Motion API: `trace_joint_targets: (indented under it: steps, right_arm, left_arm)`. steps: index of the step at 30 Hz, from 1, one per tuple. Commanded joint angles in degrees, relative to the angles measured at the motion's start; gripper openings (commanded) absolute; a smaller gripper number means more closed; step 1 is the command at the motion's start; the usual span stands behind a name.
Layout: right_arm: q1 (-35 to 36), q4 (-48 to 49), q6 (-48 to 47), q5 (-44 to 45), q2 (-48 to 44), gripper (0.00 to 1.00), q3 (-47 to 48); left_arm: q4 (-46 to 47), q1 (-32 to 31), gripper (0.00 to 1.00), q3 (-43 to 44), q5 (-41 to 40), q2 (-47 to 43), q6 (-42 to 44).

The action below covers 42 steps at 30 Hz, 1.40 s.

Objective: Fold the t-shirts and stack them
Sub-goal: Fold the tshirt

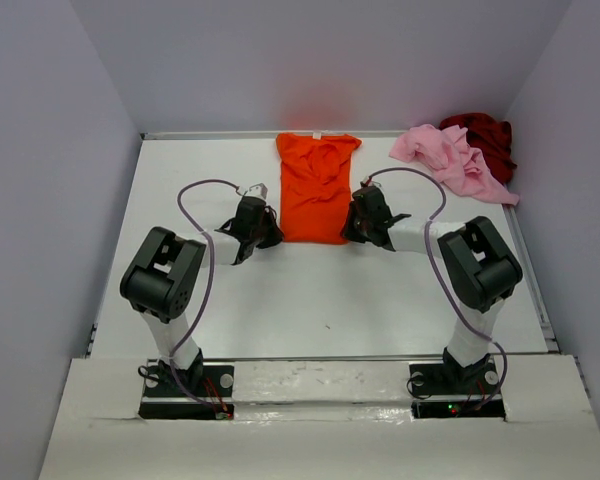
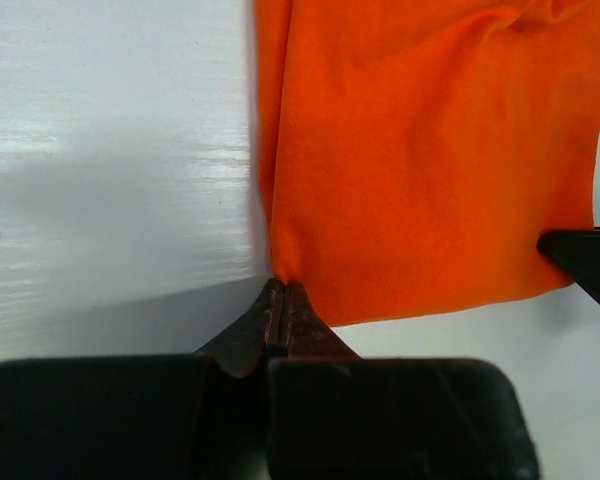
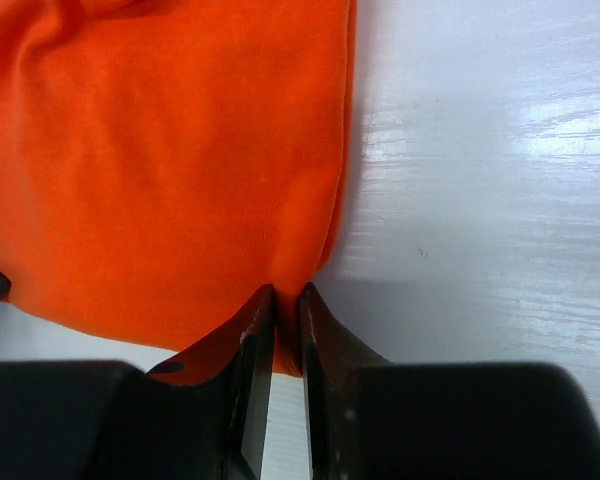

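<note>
Closest to each wrist camera are its own fingers, and both pairs sit at the near hem of the orange t-shirt (image 1: 317, 190). On the right gripper (image 3: 285, 300) the fingers are drawn almost together with a sliver of orange cloth showing between them, so I read it as clamped on the near right corner. On the left gripper (image 2: 282, 295) the fingers are pressed together exactly where the near left corner ends. The cloth seems to run into the tips, though so little of it shows that I can't be sure how much is caught. The shirt lies flat on the table (image 1: 330, 300), toward the far side and centred between the arms, collar away from me. It is a long narrow rectangle with no sleeves sticking out, so I judge the side folds done and the hem-to-collar fold the step in hand. At the far right the pink t-shirt (image 1: 450, 158) lies crumpled, with the dark red t-shirt (image 1: 485, 138) bunched behind it and touching it; neither is folded. By my reckoning that is one shirt partly folded, two untouched and nothing stacked.
</note>
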Motion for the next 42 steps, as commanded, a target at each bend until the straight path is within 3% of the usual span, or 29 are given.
trace_joint_targets:
  steps: [1, 2, 3, 11, 16, 22, 28, 31, 34, 37, 42]
  right_arm:
    - [-0.3, -2.3, -0.2, 1.4, 2.2, 0.15, 0.2]
    - [-0.3, -2.3, -0.1, 1.2, 2.2, 0.03, 0.2]
    - [-0.3, -2.3, -0.2, 1.4, 2.1, 0.0, 0.2]
    - [-0.3, -4.6, 1.6, -1.4, -1.1, 0.0, -2.4]
    - [1.7, -4.7, 3.3, -1.7, -7.4, 0.0, -10.4]
    - [6.0, -6.0, 6.8, -2.5, -18.6, 0.0, -21.6]
    - [10.2, -16.4, 12.0, 0.0, -40.2, 0.0, -28.7]
    - [10.2, -25.2, 12.6, 2.1, -52.8, 0.0, -27.6]
    - [10.2, -32.5, 11.2, 5.0, -58.5, 0.0, -21.3]
    - [10.2, -35.2, 9.2, 7.7, -57.8, 0.0, -14.1]
    - [10.2, -32.4, 5.7, 16.4, -48.8, 0.0, -8.2]
  left_arm:
    - [-1.1, 0.1, 0.0, 1.0, -0.7, 1.8, 1.1]
    - [-1.2, 0.1, 0.0, 1.2, -0.5, 1.8, 1.2]
    - [-1.1, 0.2, 0.0, 1.1, -0.4, 1.9, 1.3]
    - [-0.6, -1.6, 0.0, -3.1, 0.0, -1.4, -0.6]
    - [-2.3, -5.3, 0.0, -6.8, -0.5, -6.0, -4.0]
    - [-6.3, -14.7, 0.0, -11.2, -4.8, -16.1, -10.0]
    - [-13.1, -22.1, 0.0, -15.8, -10.0, -31.0, -17.1]
    - [-19.2, -22.9, 0.0, -16.1, -12.3, -38.6, -18.2]
    - [-24.9, -22.9, 0.0, -13.9, -14.9, -44.5, -18.1]
    - [-27.3, -22.8, 0.0, -9.8, -18.5, -45.9, -15.4]
    - [-25.5, -20.9, 0.0, -2.6, -21.5, -40.9, -10.6]
